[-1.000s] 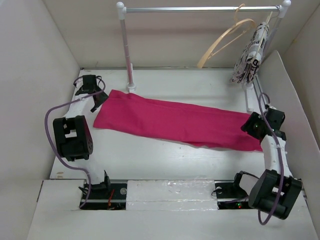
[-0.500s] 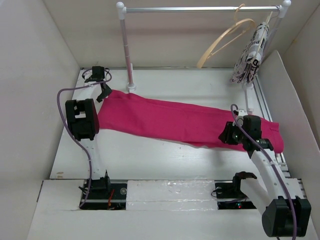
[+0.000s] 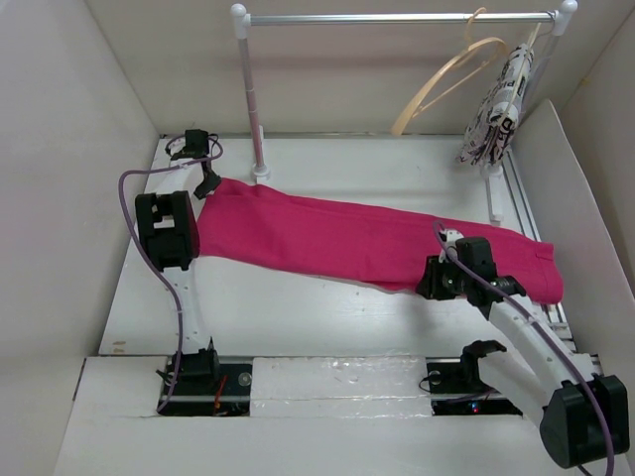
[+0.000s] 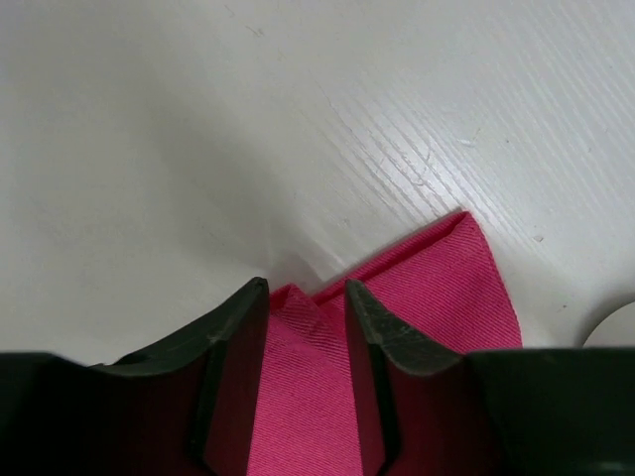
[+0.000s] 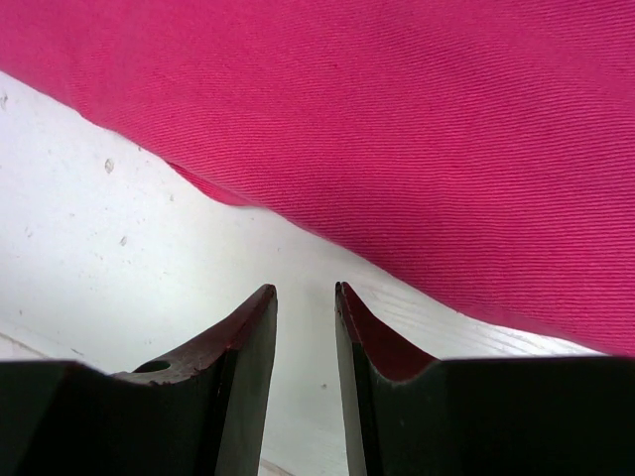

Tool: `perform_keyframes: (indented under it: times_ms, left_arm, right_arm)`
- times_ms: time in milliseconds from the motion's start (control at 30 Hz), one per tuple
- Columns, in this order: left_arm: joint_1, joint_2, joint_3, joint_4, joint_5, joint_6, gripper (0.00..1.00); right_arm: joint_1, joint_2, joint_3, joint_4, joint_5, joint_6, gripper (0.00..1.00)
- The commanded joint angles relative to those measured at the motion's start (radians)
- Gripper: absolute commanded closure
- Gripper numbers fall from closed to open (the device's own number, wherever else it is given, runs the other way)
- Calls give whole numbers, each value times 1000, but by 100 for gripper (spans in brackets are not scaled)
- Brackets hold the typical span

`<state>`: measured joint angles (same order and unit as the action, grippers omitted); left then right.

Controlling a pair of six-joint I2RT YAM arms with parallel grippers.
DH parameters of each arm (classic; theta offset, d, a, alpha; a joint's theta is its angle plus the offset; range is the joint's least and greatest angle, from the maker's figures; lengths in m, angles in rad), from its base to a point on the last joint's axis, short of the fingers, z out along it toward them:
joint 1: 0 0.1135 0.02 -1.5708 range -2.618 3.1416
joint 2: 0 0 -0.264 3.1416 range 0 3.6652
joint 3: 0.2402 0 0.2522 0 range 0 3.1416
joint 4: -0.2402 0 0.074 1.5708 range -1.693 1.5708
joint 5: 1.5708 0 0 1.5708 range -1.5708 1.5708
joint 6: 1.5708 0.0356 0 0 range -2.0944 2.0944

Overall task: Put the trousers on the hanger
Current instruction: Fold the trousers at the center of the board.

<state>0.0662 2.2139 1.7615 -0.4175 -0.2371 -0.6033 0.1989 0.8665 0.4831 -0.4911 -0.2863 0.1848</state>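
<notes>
Hidden/unclear: no waist button is seen in any view, so it can't be told which end of the trousers (image 3: 347, 236) is the waist. In the top view both sets of fingertips are covered by the wrists. Only one corner of the cloth is caught by the left wrist cam. The right wrist cam is filled w/ pink cloth across the top, its ends cut off. The hook of the hanger (image 3: 444, 81) is partly lost against the rail (image 3: 397, 18), beside a patterned garment (image 3: 496, 107).

The trousers are laid flat on the table (image 3: 298, 317), running diagonally from far left to near right. The hanger is hung well apart from them, up on the rail.

Left gripper (image 4: 303, 290): set at the far-left corner of the trousers. A puckered fold of pink cloth lies betw. the still-open, closing fingers (image 4: 236, 337), w/ the corner tip sticking out beyond them.

Right gripper (image 5: 306, 290): set just off the near edge of the trousers, towards the right end. Jaws are a narrow slit apart, w/ only bare table seen betw. them. The cloth edge lies just beyond the tips, not touched.
</notes>
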Motion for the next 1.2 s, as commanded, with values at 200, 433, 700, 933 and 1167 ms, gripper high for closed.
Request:
perform_keyframes:
  times_ms: [200, 433, 700, 933, 1167]
  left_arm:
    - [0, 10, 39, -40, -42, 28, 72]
    - [0, 17, 66, -66, -47, 50, 100]
    - [-11, -196, -19, 3, -57, 74, 100]
    - [-31, -350, -40, 34, -27, 42, 100]
    - [-31, -154, 194, -32, -68, 65, 100]
  right_arm:
    - [27, 49, 45, 59, 44, 12, 64]
    - [27, 98, 101, 49, 38, -25, 64]
    - [27, 149, 123, 85, 35, -38, 64]
    - [27, 224, 137, 128, 27, -62, 64]
    - [17, 246, 158, 123, 36, -74, 64]
